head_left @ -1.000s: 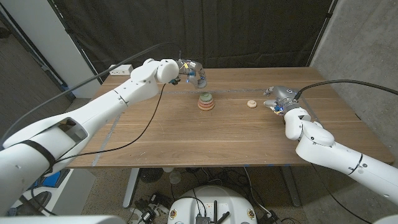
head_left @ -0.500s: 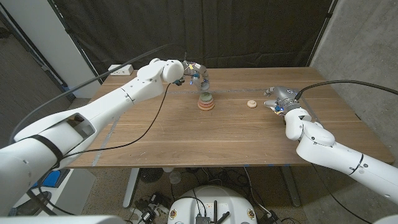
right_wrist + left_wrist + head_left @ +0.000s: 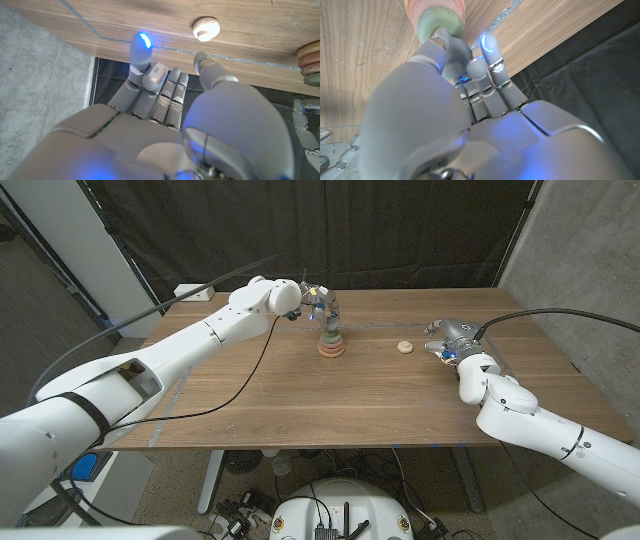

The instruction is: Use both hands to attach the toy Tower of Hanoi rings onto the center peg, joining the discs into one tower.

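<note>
While both arms reach in over the wooden top, the scene reads as follows.
Table (image 3: 300,400): wood, bearing the toy pieces.
Left hand (image 3: 318,304): over the ring stack, fingertips (image 3: 440,36) on a grey piece just above the green ring; whether it grips cannot be told.
Right hand (image 3: 450,340): near the table's right side, fingers apart, holding nothing.
Ring stack (image 3: 331,344): mid-table, green ring (image 3: 439,22) on top.
Loose disc (image 3: 404,347): pale, lying between the stack and the right hand.

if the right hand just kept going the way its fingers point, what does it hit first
Most likely the small cream disc, lying alone on the table just ahead of the right hand; the ring stack stands farther along. Depth is hard to judge.
</note>
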`<action>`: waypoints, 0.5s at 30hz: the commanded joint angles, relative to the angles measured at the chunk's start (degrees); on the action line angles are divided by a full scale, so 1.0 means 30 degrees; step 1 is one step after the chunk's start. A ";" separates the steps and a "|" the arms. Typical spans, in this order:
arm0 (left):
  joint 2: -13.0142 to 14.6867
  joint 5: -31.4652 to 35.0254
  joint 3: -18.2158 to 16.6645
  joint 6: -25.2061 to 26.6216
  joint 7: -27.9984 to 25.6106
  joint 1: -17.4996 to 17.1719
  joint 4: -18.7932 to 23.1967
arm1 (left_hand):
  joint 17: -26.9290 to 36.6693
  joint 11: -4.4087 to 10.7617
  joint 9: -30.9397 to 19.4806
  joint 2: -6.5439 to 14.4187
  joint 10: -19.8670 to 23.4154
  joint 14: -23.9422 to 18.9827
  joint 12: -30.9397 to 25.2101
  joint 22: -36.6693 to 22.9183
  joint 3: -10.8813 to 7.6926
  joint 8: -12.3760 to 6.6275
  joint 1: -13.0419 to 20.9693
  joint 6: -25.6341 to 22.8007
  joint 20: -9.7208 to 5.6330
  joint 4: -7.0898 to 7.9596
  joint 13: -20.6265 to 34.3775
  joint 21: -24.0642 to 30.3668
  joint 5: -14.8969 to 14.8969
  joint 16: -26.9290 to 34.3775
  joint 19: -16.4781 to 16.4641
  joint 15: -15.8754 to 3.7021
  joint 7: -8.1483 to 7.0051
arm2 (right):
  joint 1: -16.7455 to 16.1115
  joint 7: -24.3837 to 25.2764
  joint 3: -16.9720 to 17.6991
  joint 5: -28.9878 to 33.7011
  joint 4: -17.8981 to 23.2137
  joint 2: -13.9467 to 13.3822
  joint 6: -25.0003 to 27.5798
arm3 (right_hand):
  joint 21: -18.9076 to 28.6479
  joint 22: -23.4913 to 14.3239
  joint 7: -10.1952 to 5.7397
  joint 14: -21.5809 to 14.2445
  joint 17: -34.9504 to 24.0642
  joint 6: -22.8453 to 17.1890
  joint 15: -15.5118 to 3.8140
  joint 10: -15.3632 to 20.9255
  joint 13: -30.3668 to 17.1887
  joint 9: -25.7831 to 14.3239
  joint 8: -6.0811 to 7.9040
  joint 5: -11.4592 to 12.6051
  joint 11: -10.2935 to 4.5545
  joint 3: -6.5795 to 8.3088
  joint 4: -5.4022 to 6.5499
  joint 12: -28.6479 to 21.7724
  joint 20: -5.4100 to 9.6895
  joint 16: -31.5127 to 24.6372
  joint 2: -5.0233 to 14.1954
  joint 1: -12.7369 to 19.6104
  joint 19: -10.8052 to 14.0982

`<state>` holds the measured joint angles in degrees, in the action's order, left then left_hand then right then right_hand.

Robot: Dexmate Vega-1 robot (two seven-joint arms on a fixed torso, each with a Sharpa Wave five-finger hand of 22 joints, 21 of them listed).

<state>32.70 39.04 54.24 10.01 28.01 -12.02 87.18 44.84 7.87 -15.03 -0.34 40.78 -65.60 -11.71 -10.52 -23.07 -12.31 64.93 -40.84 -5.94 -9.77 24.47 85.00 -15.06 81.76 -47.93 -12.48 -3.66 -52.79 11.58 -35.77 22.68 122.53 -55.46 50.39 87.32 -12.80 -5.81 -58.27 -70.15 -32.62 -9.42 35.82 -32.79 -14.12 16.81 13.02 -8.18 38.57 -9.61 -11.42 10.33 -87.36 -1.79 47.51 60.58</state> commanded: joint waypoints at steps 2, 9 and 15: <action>-0.0440 0.0008 0.0476 -0.0123 -0.0316 0.0201 -0.0936 | 0.0087 0.1364 -0.0097 0.0268 0.1665 -0.0146 -0.0099 -0.0043 0.0008 -0.0178 0.0130 -0.0225 -0.2118 0.0081 0.2138 -0.0045 -0.0118 -0.0015 -0.0121 0.0002 0.0009 | 0.0039 0.0030 -0.0019 -0.0219 -0.0130 0.0007 -0.0046 | 0.0078 -0.0036 0.0041 -0.0057 -0.0066 -0.0108 -0.0987 0.0141 -0.0073 0.0017 -0.0023 0.0109 0.0006 0.0118 -0.0006 -0.0088 0.0749 -0.0082 0.0094 0.0214 0.0080; -0.0597 -0.0111 0.0684 -0.0210 -0.0296 0.0284 -0.1279 | 0.0070 0.1364 -0.0108 0.0283 0.1748 -0.0108 -0.0112 -0.0051 0.0010 -0.0174 0.0123 -0.0283 -0.2113 0.0093 0.2178 -0.0038 -0.0123 -0.0076 -0.0126 0.0004 0.0008 | 0.0137 0.0041 -0.0079 -0.0315 -0.0293 0.0075 -0.0102 | 0.0082 -0.0040 0.0045 -0.0082 -0.0080 -0.0141 -0.0985 0.0169 -0.0087 0.0018 -0.0015 0.0112 0.0000 0.0119 -0.0001 -0.0095 0.0748 -0.0100 0.0105 0.0226 0.0086; -0.0646 -0.0190 0.0827 -0.0189 -0.0279 0.0259 -0.1411 | 0.0114 0.1337 -0.0118 0.0293 0.1739 -0.0134 -0.0063 -0.0050 0.0007 -0.0167 0.0134 -0.0322 -0.2114 0.0094 0.2159 -0.0042 -0.0132 -0.0068 -0.0130 0.0002 -0.0004 | 0.0184 0.0049 -0.0112 -0.0386 -0.0381 0.0079 -0.0176 | 0.0071 -0.0030 0.0041 -0.0099 -0.0084 -0.0154 -0.0984 0.0185 -0.0118 0.0019 -0.0013 0.0119 -0.0017 0.0122 0.0005 -0.0107 0.0748 -0.0109 0.0122 0.0233 0.0076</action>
<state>31.31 38.95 55.84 9.59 27.27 -11.39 84.23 45.00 7.86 -15.01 -0.34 41.20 -65.60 -11.71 -10.52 -22.92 -12.62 64.93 -40.98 -5.94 -9.65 24.47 85.00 -14.96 81.76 -47.93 -12.48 -3.58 -52.50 11.65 -35.91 21.96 121.92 -55.32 50.27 87.32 -12.80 -5.81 -58.27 -70.14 -32.62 -9.42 35.81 -32.87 -14.12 16.81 13.02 -8.18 38.57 -9.61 -11.42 10.33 -87.36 -1.49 47.81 60.58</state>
